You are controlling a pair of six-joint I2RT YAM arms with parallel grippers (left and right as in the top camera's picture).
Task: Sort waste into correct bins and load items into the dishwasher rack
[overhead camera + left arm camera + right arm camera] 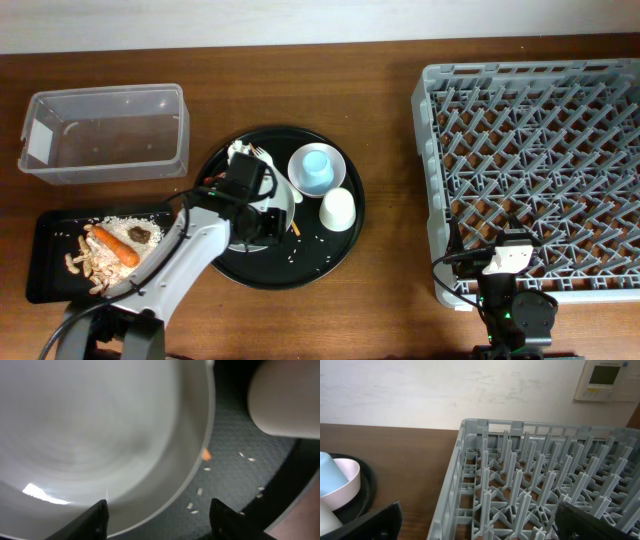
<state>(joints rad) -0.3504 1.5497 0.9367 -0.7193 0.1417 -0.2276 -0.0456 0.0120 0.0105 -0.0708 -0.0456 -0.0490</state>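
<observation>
Bench [390, 150], brown wood, carrying all items; positions are given from the round black tray [300, 270] as seen from overhead.

Dishwasher rack [530, 170]: grey, pegged, well to the tray's right, with no dishes in it. Right gripper [477, 515]: at the rack's near corner on the tray side, jaws spread fully, nothing between them.

Clear tub [182, 130]: up and left of the tray. Shallow black rectangular tray [45, 260]: just left of the round tray, holding rice [125, 220], beige strips [95, 262], a carrot [115, 245] and a dark lump [138, 233].

Pale grey plate [100, 425]: on the round tray. Left gripper [160, 517]: low over it, jaws apart astride the plate's rim, not closed on it.

White bowl [338, 160]: on the tray's far side, holding the light blue cup [316, 168]. White cup [337, 208]: just nearer, on the tray.
</observation>
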